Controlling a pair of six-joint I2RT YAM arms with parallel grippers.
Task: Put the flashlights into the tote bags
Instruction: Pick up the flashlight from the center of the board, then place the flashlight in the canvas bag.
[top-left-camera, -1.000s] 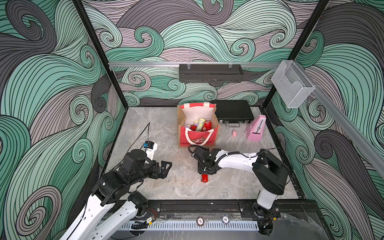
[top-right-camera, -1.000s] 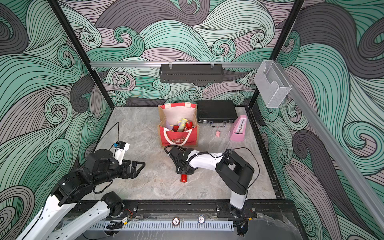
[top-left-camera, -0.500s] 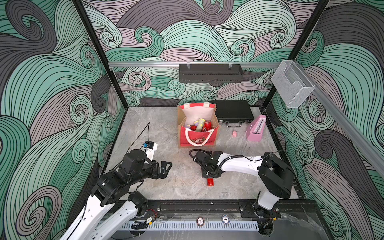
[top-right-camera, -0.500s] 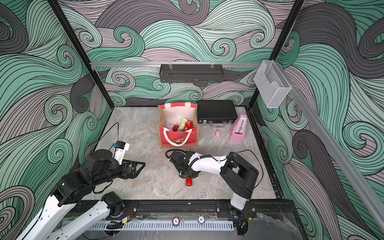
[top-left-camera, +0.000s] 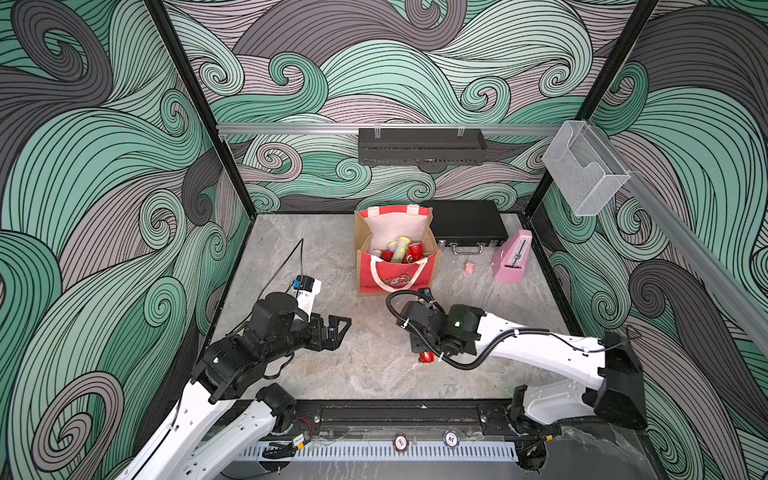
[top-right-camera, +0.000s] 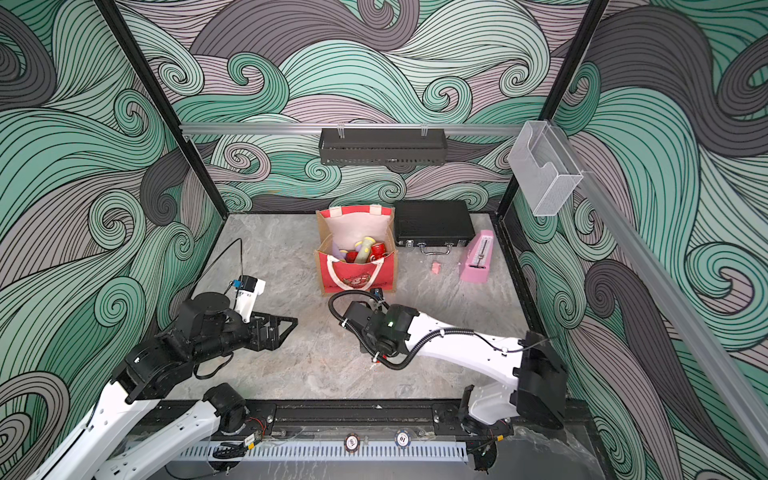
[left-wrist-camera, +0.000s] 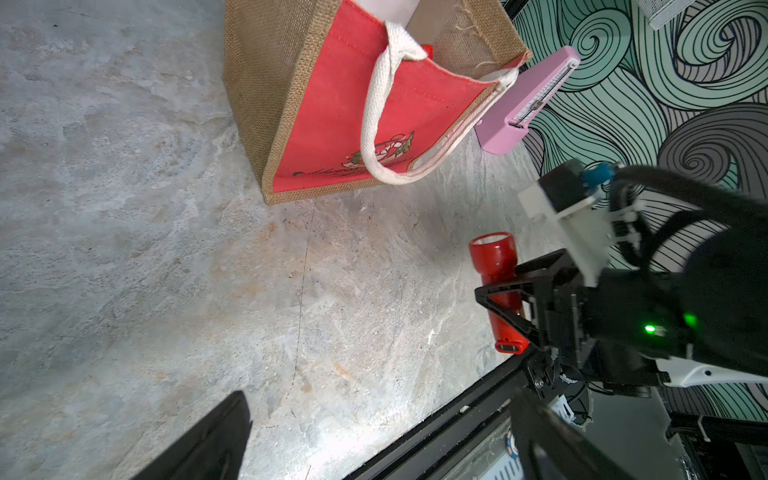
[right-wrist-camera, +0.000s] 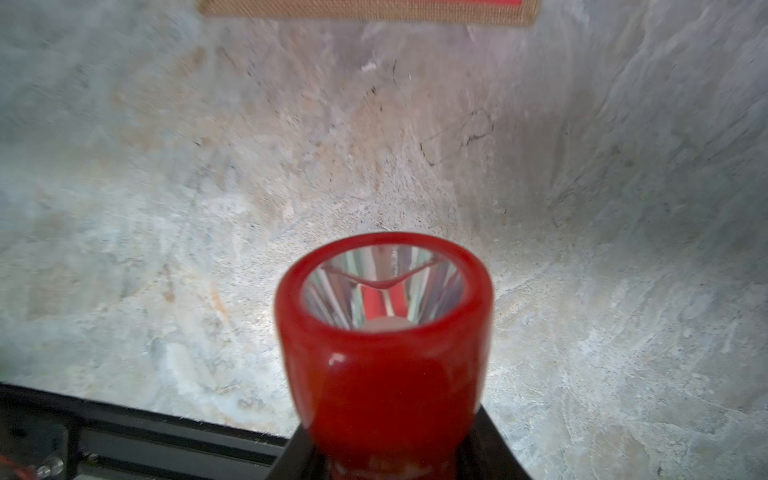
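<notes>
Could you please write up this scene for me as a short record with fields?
Left claw: open, empty, above the table
Right claw: shut on a red flashlight, lifted above the table's front half
Tote bag: upright, mouth open, several flashlights inside
Flashlights outside the bag: only the held one in view
Other items: black case, pink metronome, small pink piece, all beside the bag
Left to do: held flashlight not yet in the bag
</notes>
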